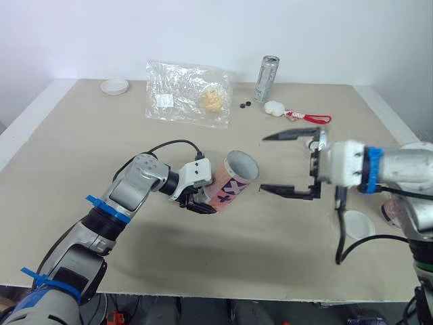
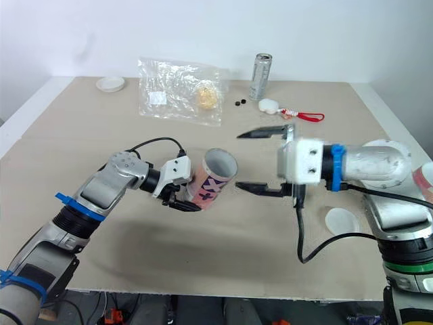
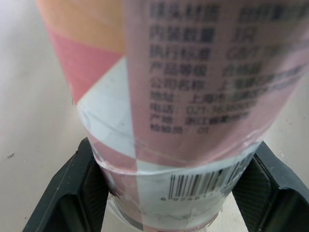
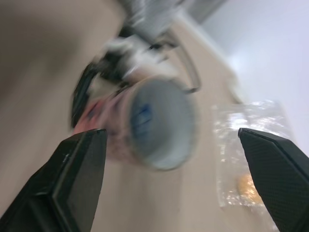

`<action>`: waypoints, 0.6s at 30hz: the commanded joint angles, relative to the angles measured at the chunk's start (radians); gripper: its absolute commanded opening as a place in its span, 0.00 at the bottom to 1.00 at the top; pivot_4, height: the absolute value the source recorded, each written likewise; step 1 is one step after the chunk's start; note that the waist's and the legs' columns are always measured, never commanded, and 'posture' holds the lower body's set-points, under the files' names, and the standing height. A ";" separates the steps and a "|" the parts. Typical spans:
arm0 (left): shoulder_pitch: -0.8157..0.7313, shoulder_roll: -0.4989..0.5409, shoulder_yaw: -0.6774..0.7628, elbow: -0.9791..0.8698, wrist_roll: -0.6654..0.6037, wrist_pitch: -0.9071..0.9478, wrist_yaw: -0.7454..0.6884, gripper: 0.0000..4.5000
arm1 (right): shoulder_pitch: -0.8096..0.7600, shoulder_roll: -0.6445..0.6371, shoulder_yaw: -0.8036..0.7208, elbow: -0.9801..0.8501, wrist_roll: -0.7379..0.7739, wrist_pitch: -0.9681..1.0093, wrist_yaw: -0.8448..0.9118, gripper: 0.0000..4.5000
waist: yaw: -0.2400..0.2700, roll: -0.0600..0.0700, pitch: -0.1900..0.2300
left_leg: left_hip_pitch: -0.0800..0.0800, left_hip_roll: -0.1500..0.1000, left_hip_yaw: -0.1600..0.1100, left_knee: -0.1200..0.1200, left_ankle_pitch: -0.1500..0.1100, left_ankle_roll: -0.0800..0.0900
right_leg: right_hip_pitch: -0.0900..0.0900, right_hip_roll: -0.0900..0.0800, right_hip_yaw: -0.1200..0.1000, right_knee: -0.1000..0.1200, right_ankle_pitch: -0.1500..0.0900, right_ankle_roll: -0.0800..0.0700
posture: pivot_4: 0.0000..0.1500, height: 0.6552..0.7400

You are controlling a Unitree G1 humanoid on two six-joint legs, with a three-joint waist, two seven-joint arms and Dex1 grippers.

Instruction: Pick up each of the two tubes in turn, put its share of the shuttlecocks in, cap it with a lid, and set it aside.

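Here, the tube (image 1: 233, 179) is pinched near its base by the left gripper (image 1: 199, 202) — tilted. The right gripper (image 1: 264, 163) is held facing its open mouth, jaws spread.

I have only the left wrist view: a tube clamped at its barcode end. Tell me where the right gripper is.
Observer: The right gripper hovers open and empty, facing the mouth of the tube but apart from it.
Operator: Report the tube's far end.
Observer: It is uncapped and tilted up, with its mouth toward the right gripper.
Operator: Find me a lid.
Observer: A white lid lies flat on the table, at its near right part.
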 commanded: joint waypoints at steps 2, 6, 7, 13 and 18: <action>-0.007 0.019 0.006 -0.012 0.006 -0.001 -0.002 0.65 | 0.100 0.055 -0.220 -0.016 0.131 0.279 -0.275 0.99 | 0.001 -0.001 0.000 | 0.000 0.000 -0.001 0.000 0.000 0.000 | 0.000 0.000 0.000 0.000 0.000 0.000 | 1.00 1.00; -0.012 0.013 0.003 -0.013 0.001 -0.005 -0.007 0.65 | 0.230 0.153 -0.357 0.003 0.031 0.356 -0.548 0.99 | 0.001 -0.001 0.000 | 0.000 0.000 -0.001 0.000 0.000 0.000 | 0.000 0.000 -0.001 0.000 0.000 0.000 | 1.00 1.00; -0.014 0.010 0.001 -0.012 0.000 -0.008 -0.010 0.65 | 0.250 0.194 -0.397 0.014 0.001 0.375 -0.643 0.99 | 0.001 -0.001 0.000 | 0.000 0.000 -0.001 0.001 0.000 0.000 | 0.000 0.000 -0.001 0.000 0.000 0.000 | 1.00 1.00; -0.012 0.000 -0.005 -0.012 0.003 -0.016 -0.008 0.65 | 0.336 0.294 -0.422 0.036 -0.084 0.379 -0.792 0.99 | 0.000 0.001 -0.001 | 0.001 0.000 0.000 0.001 0.000 0.000 | 0.000 0.000 0.000 0.001 0.001 0.000 | 1.00 1.00; -0.001 -0.006 -0.007 -0.029 0.002 -0.009 -0.004 0.65 | 0.351 0.332 -0.394 0.104 -0.106 0.361 -0.797 0.99 | -0.001 0.001 -0.001 | 0.001 0.000 0.001 0.001 0.000 0.000 | 0.000 0.000 0.001 0.000 0.001 0.000 | 1.00 1.00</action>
